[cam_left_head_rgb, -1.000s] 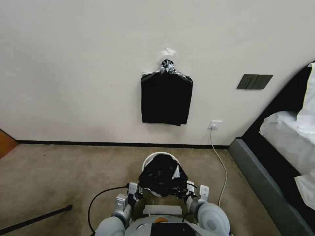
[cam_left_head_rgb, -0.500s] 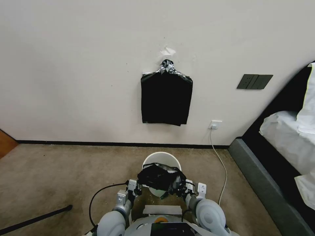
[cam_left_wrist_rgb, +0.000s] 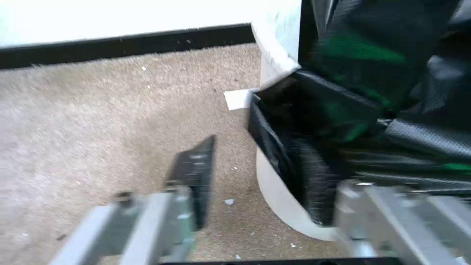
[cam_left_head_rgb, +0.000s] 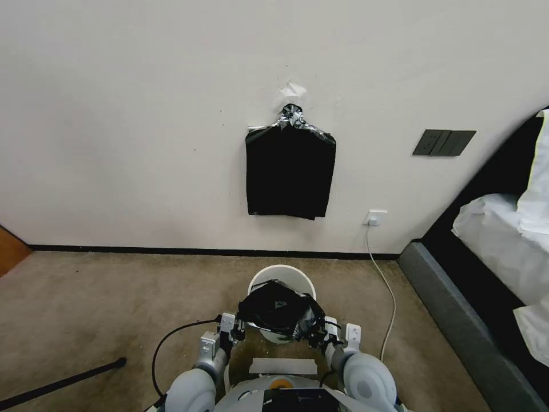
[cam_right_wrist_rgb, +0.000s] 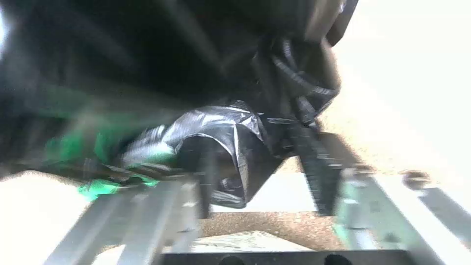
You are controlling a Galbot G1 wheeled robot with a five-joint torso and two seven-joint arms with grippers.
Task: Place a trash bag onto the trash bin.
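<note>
The trash bin (cam_left_head_rgb: 281, 281) stands on the carpet (cam_left_head_rgb: 114, 303) just in front of the robot, near the wall w/ the flat bundle of black bags (cam_left_head_rgb: 290, 174) hanging above it. The trash bag (cam_left_head_rgb: 277, 309) is crumpled over the near part of the bin's rim, covering approx. the near half of the mouth; the far rim is bare. The left gripper (cam_left_head_rgb: 235, 330) is at the bin's near-left side, the right gripper (cam_left_head_rgb: 321, 336) at its near-right side, both touching the bag's edges. In the left wrist view the left gripper (cam_left_wrist_rgb: 255, 191) has its jaws apart, one finger outside over the carpet, the other against the bin wall w/ bag film around it. In the right wrist view the right gripper (cam_right_wrist_rgb: 262, 180) also has jaws apart, w/ a fold of the trash bag (cam_right_wrist_rgb: 220, 136) between them but not pinched, as I judge. Risk: the film is thin and slippery, so if the edges are not held tight the bag can slip off the rim or fall inside. Also a strong pull can tip the light bin, or tear the film.
</note>
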